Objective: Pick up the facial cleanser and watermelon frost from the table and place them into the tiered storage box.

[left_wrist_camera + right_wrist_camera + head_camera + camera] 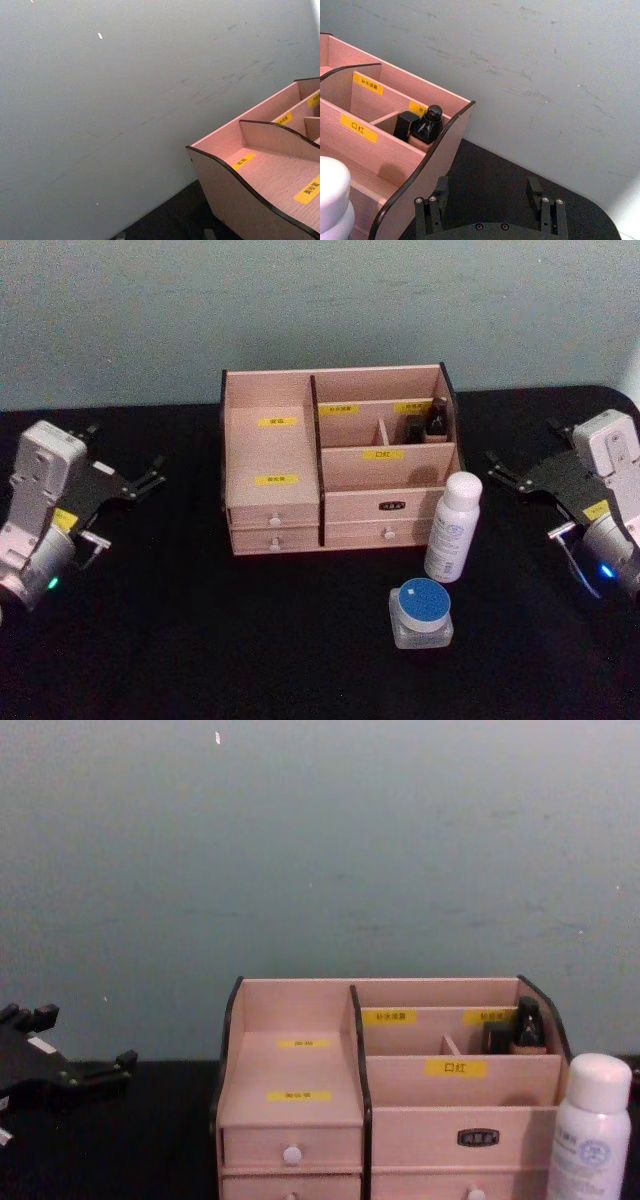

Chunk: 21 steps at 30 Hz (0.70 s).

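The pale pink tiered storage box [265, 450] stands mid-table against the wall, drawers shut. In front of its right drawers stands a tall white bottle [453, 527] with blue print. A squat clear jar [421, 613] with a blue lid sits nearer to me. I cannot tell which is the facial cleanser and which the watermelon frost. My left gripper [152, 476] hovers open left of the box, well clear of it. Open and holding nothing, my right gripper [497, 468] hovers to the box's right; its two fingers [439, 192] stand apart beside the box's side panel [435, 150].
Two small dark bottles [437, 420] sit in the box's back right compartment. The black table [200, 640] ends at a grey-green wall [320, 310] right behind the box. The white bottle [592, 1130] stands close to the box's front right corner.
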{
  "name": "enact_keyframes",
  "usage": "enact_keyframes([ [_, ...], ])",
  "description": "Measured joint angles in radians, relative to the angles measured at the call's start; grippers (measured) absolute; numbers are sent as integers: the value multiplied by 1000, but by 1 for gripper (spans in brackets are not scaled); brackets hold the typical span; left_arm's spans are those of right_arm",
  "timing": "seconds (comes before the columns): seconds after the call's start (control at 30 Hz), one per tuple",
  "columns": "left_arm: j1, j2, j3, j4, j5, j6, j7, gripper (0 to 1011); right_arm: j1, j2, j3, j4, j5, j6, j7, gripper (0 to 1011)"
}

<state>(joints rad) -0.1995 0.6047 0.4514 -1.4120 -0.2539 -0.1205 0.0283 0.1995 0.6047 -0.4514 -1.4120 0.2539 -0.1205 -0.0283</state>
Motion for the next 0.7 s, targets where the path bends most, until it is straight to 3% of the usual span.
enact_keyframes([
  [0.3,0,0,0,0,0,0,0,1001,-20,-4,25,-18,-3,1,9,1000],
  [0.47,0,0,0,0,0,0,0,1001,-60,8,52,-62,10,15,16,1000],
  [0.7,0,0,0,0,0,0,0,1001,-166,61,105,-176,54,62,43,1000],
])
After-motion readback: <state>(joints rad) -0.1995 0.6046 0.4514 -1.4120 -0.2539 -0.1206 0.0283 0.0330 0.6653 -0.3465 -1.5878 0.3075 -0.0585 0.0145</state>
